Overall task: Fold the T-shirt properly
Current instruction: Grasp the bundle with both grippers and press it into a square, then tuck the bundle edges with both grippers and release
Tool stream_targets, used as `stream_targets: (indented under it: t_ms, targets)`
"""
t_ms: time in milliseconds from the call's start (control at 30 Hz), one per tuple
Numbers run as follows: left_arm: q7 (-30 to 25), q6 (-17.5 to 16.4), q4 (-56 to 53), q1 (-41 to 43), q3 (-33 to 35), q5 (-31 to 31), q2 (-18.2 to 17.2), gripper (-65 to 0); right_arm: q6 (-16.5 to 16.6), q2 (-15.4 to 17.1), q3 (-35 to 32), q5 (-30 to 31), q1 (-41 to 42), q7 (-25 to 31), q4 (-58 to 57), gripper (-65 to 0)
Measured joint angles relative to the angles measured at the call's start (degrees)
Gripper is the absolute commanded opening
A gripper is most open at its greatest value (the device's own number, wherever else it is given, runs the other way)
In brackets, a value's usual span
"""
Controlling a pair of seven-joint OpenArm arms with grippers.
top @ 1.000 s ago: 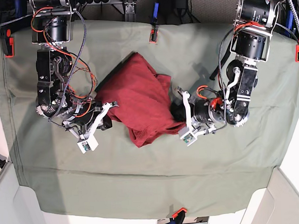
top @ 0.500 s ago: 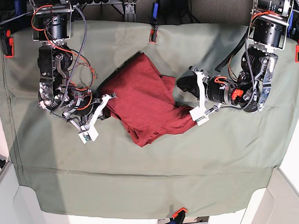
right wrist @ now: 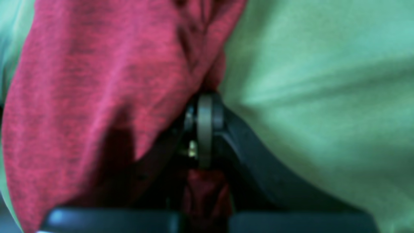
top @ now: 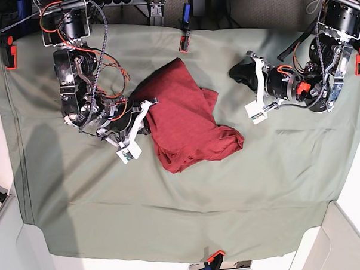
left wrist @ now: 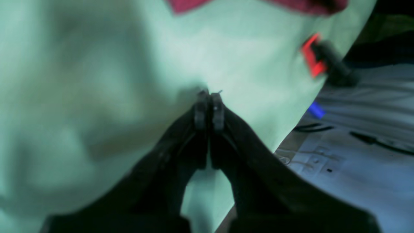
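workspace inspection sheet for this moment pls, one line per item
surface: sage-green table cloth, wrinkled, held by orange clamps at its edges
job's things: T-shirt, dark red, bunched in a rough heap at centre, not neatly folded
clutter: nothing seen
grippers: right end effector shut on the T-shirt's edge; left end effector shut, holding nothing, over bare cloth apart from the shirt
cables: red and black wires looped along the right arm, clear of the shirt
surroundings: white panels at the near corners, dark gear beyond the far edge
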Motion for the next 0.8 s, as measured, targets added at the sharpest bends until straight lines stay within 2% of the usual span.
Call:
stream_targets:
  t_ms: [100,167,267,600,800]
  targets:
    - [0.1,0.0,0.0,-0.1,0.0,-0.1,-1.4,-64.1,0.4,-0.2,-1.2,0.9,-2.3,-2.9,4.3,-65.0]
    - [0.3,0.0,0.0,0.0,0.0,0.0,-2.1,-64.1,0.7,-0.3,-1.3,1.2,-4.8,-2.8,8.0,-65.0]
    - [0.3,0.0,0.0,0.0,0.0,0.0,-2.7,-64.1,1.2,-0.8,-1.6,0.5,-6.2,-7.5,12.3,-65.0]
    - [0.3,0.0,0.0,-0.1,-0.1,-0.4,-2.6,-64.1,1.2,-0.8,-1.7,2.9,-6.3,-7.4,14.3,-65.0]
    - [0.7,0.0,0.0,-0.1,-0.5,-0.9,-4.3,-64.1,1.2,-0.8,-2.2,6.9,-6.3,-9.6,14.3,-65.0]
